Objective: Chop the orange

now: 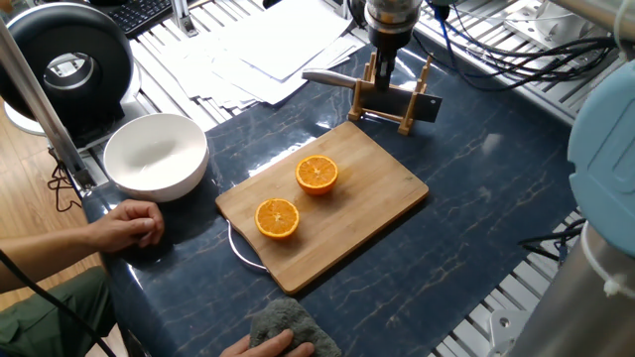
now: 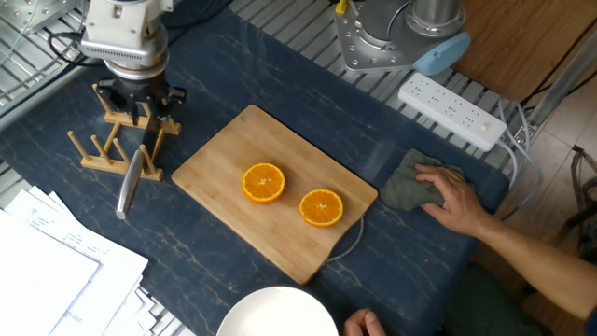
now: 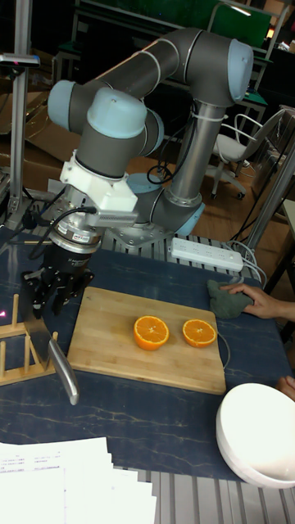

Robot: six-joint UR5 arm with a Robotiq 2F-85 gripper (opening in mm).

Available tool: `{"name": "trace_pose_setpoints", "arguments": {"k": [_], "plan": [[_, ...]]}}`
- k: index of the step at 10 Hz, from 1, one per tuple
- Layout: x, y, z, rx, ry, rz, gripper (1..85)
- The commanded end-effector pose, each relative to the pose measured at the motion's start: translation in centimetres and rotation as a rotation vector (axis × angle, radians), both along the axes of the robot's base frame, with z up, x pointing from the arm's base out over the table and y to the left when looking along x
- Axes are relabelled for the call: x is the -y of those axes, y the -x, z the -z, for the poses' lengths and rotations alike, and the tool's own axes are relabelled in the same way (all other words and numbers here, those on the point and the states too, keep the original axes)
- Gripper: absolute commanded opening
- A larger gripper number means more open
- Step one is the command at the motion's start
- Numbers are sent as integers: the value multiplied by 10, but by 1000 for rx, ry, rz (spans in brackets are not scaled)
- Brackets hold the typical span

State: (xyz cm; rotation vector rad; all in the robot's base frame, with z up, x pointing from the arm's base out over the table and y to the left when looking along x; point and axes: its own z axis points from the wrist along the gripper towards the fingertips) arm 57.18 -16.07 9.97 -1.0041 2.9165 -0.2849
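Observation:
Two orange halves (image 1: pixel 317 174) (image 1: pixel 278 218) lie cut side up on a bamboo cutting board (image 1: pixel 382 188); both halves (image 2: pixel 264 183) (image 2: pixel 322 207) also show from the other side. A knife (image 2: pixel 129 182) with a silver handle rests in a wooden rack (image 2: pixel 101 156) just beyond the board's far edge. My gripper (image 2: pixel 136 101) hangs directly over the rack and the knife blade. Its fingers are spread open and hold nothing. In the tall fixed view the gripper (image 3: pixel 45 299) sits just above the blade, left of the board (image 3: pixel 106 348).
A white bowl (image 1: pixel 156 154) stands left of the board, with a person's hand (image 1: pixel 129 226) beside it. Another hand rests on a grey cloth (image 2: pixel 408 187) near the board. Loose papers (image 1: pixel 268 50) lie behind the rack, and a power strip (image 2: pixel 452 107) lies by the arm's base.

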Motion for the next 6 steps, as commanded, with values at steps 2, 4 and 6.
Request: {"name": "trace_pose_setpoints", "arguments": {"k": [2, 4, 6], "plan": [[0, 1, 18, 12, -48, -11, 370], [4, 1, 19, 13, -38, -19, 360], [5, 0, 28, 20, -42, -20, 343]]}}
